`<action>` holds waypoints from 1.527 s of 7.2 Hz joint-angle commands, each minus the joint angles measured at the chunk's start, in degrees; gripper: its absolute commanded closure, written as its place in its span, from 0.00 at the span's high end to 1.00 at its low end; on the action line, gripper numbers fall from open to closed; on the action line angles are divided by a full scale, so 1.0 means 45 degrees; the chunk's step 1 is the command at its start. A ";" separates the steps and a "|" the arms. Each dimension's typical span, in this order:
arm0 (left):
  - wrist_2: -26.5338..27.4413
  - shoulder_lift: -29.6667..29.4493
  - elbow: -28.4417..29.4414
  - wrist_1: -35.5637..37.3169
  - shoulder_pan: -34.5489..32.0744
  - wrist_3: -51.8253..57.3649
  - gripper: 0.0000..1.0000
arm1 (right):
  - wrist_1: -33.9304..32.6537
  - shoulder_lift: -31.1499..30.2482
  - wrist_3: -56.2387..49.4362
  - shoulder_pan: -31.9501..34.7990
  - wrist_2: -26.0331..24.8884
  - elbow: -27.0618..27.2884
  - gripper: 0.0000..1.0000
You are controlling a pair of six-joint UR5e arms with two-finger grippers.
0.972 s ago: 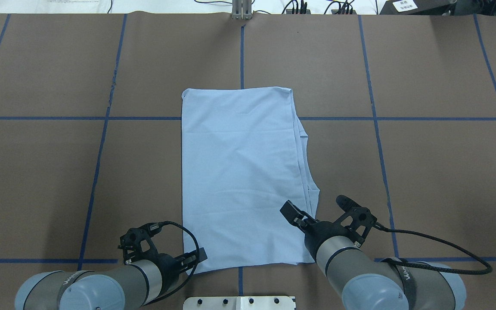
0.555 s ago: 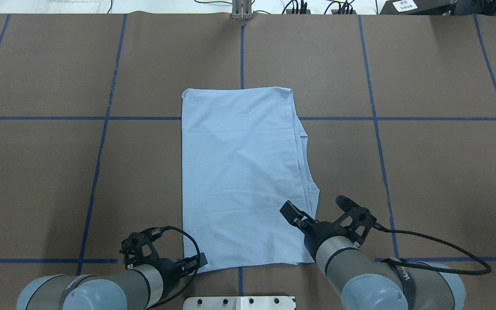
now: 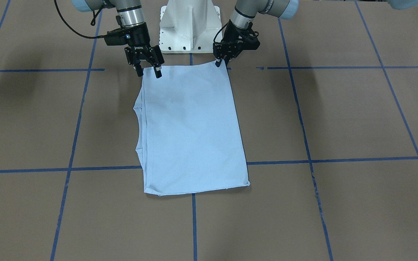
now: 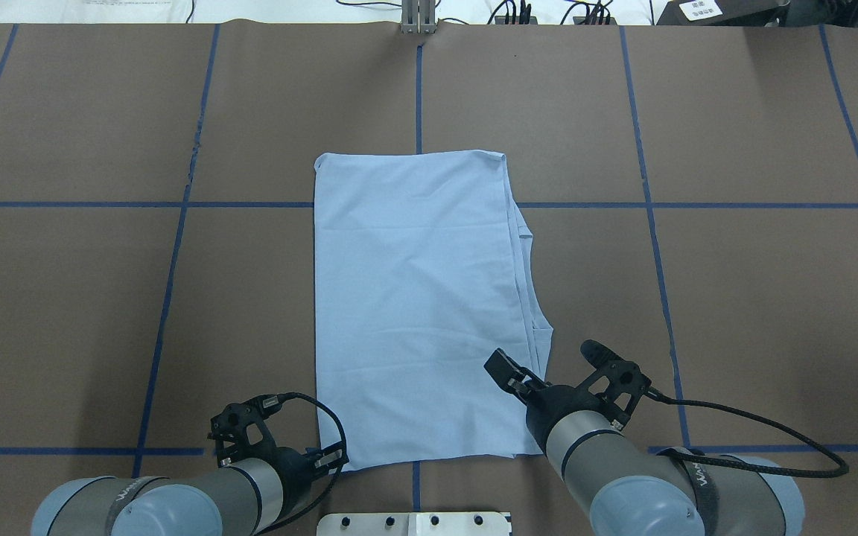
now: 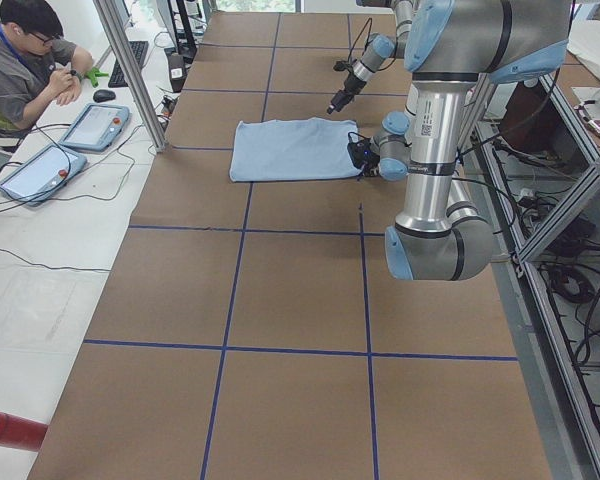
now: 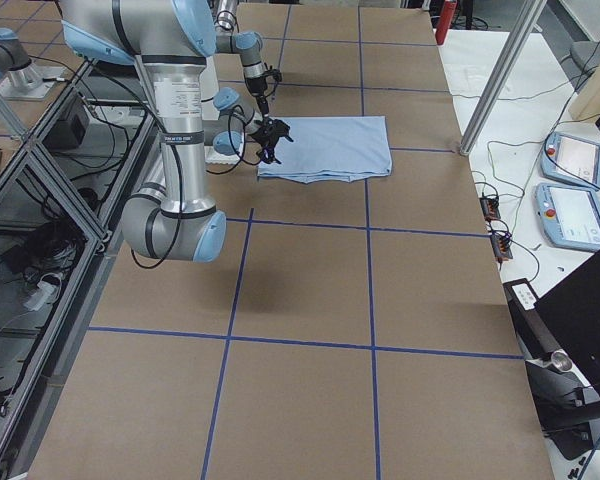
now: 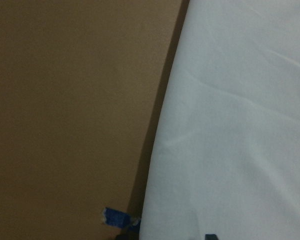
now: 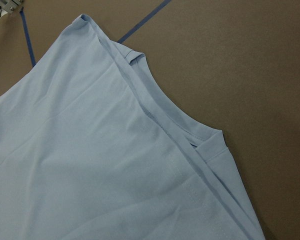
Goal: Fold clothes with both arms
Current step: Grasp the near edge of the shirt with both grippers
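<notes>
The light blue clothes (image 3: 191, 127) lie flat on the brown table, folded into a long rectangle (image 4: 414, 298), with sleeve edges sticking out on the robot's right side (image 8: 205, 150). My left gripper (image 3: 221, 64) is low at the shirt's near corner (image 4: 332, 458). Its fingers look slightly apart across the hem. The left wrist view shows only the shirt's edge (image 7: 230, 125) and bare table. My right gripper (image 3: 148, 73) hangs open just above the other near corner, with nothing between its fingers. In the overhead view its fingers are plainly visible, spread apart.
The white pedestal base (image 3: 189, 21) stands just behind the shirt's near edge. Blue tape lines (image 4: 418, 97) grid the table. A person (image 5: 30, 70) sits at a side desk with control tablets (image 5: 90, 125). A metal post (image 4: 418, 18) stands at the far edge.
My left gripper has sunk a little at the shirt's near-left corner. The right arm and the shirt have hardly moved.
</notes>
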 commanded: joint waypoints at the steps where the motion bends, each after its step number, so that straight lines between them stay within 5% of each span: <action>1: 0.0042 -0.0008 -0.0006 -0.0002 0.0007 0.0072 0.00 | 0.0000 0.0011 0.0001 -0.0006 -0.0006 -0.0049 1.00; 4: 0.0042 -0.0085 -0.0143 -0.0002 -0.0012 0.0092 0.00 | -0.0194 0.0011 0.1014 -0.0355 0.0033 -0.0401 0.94; 7: 0.0042 -0.0086 -0.0124 -0.0002 -0.0032 0.0111 0.00 | -0.3854 0.1702 0.3202 -0.0804 0.1730 -0.0263 0.81; 11: 0.0062 -0.0086 -0.0123 -0.0002 -0.0032 0.0112 0.00 | -0.3965 0.1808 0.3165 -0.0963 0.1752 -0.0869 0.82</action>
